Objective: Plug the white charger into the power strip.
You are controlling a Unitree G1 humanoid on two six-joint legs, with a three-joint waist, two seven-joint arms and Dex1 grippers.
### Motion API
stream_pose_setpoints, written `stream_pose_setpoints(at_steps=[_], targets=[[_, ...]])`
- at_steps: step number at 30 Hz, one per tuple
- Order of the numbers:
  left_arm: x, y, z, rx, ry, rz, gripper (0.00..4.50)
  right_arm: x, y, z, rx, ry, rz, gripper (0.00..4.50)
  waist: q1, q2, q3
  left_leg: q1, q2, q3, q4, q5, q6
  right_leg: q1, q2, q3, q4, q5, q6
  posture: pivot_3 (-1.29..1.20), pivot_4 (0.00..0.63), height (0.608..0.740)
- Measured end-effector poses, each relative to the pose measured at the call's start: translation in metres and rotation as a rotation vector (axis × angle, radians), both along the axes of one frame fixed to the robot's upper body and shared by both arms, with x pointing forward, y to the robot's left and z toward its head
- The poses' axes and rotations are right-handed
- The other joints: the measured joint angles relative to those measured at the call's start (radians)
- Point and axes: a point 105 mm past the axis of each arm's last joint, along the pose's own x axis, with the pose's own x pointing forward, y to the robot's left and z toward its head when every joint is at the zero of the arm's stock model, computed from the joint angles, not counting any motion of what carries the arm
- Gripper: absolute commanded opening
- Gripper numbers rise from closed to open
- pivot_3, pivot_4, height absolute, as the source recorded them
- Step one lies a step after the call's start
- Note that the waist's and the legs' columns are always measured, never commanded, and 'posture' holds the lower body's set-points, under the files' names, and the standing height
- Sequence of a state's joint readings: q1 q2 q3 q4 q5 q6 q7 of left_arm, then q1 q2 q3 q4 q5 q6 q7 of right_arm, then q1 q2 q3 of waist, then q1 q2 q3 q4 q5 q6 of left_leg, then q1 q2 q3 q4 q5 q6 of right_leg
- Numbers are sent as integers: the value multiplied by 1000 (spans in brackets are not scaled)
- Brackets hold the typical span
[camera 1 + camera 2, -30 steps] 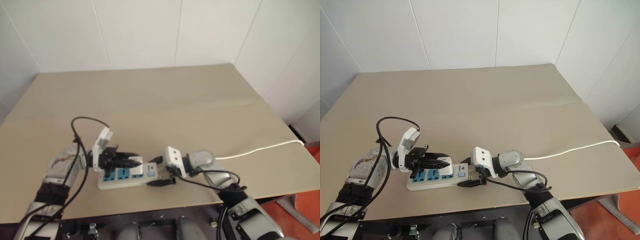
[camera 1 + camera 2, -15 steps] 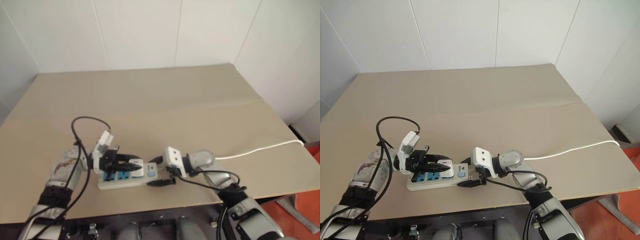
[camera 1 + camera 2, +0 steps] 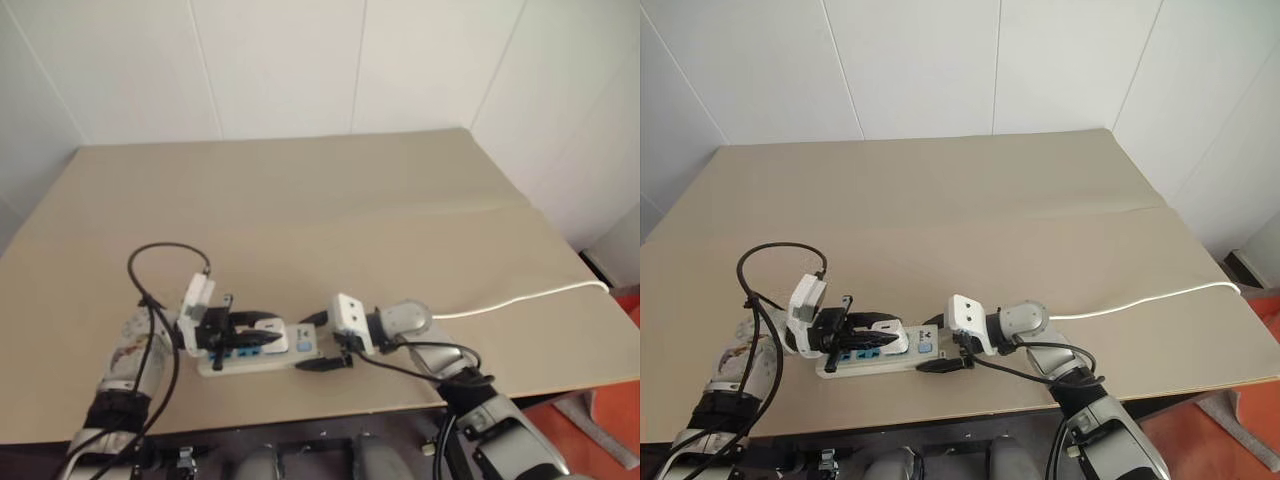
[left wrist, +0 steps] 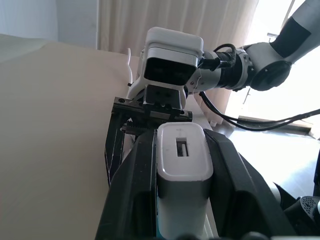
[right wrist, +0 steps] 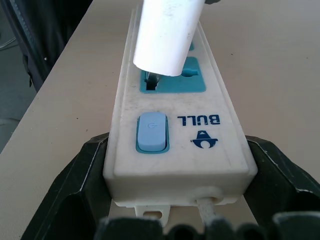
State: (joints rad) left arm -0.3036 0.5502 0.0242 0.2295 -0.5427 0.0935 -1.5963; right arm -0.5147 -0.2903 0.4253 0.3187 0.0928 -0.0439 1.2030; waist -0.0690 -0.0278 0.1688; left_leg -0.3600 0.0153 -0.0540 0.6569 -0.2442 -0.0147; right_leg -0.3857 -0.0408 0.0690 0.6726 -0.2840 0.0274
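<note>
Left hand (image 4: 182,200) is clamped tight on the white charger (image 4: 181,165), prongs over the power strip (image 5: 175,120), whose switch end the right hand (image 5: 175,220) grips.

One bench (image 3: 330,200) carries everything, and near its front edge lies one power strip (image 5: 177,150). On the strip I count one grey-blue switch (image 5: 151,131) at its end and two blue sockets (image 5: 192,82) that can be made out past it; any others are hidden. One white charger (image 4: 181,165) is over the strip. One thin white cord (image 3: 520,298) runs off toward the bench's right edge. Two grippers are at work: the left gripper (image 3: 880,335) and the right gripper (image 3: 945,345), each with two black fingers (image 4: 135,190).
</note>
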Motion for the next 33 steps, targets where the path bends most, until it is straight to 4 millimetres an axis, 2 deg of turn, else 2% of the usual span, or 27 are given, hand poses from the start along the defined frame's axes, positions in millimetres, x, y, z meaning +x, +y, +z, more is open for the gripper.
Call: stream_pose_setpoints(at_steps=[12, 17, 23, 33], targets=[[-5, -3, -8, 33, -139, -10, 1019, -1, -1, -2, 4, -3, -4, 3425, 3, 1, -3, 3, 0, 0, -6, 0, 0, 2, -1, 0, -6, 0, 0, 0, 150, 740], [-8, -3, -16, 49, -187, -10, 1019, -2, -1, -4, -1, -1, -4, 3425, 3, 6, -8, 11, 0, 0, -12, 0, 0, 12, -1, 0, -11, 0, 0, 0, 150, 740], [-9, -3, -19, 54, -195, -2, 1019, -3, -1, -6, -9, 2, -3, 3425, 2, 15, -14, 15, 0, 0, -14, 0, 0, 16, -1, 0, -15, -1, 1, 0, 150, 740], [-5, -2, -23, 88, -93, 2, 1019, -2, 0, -8, -14, 3, -14, 3425, 1, 21, -20, 18, 0, 1, -16, 0, 0, 18, 0, 0, -16, -1, 1, 0, 150, 740]])
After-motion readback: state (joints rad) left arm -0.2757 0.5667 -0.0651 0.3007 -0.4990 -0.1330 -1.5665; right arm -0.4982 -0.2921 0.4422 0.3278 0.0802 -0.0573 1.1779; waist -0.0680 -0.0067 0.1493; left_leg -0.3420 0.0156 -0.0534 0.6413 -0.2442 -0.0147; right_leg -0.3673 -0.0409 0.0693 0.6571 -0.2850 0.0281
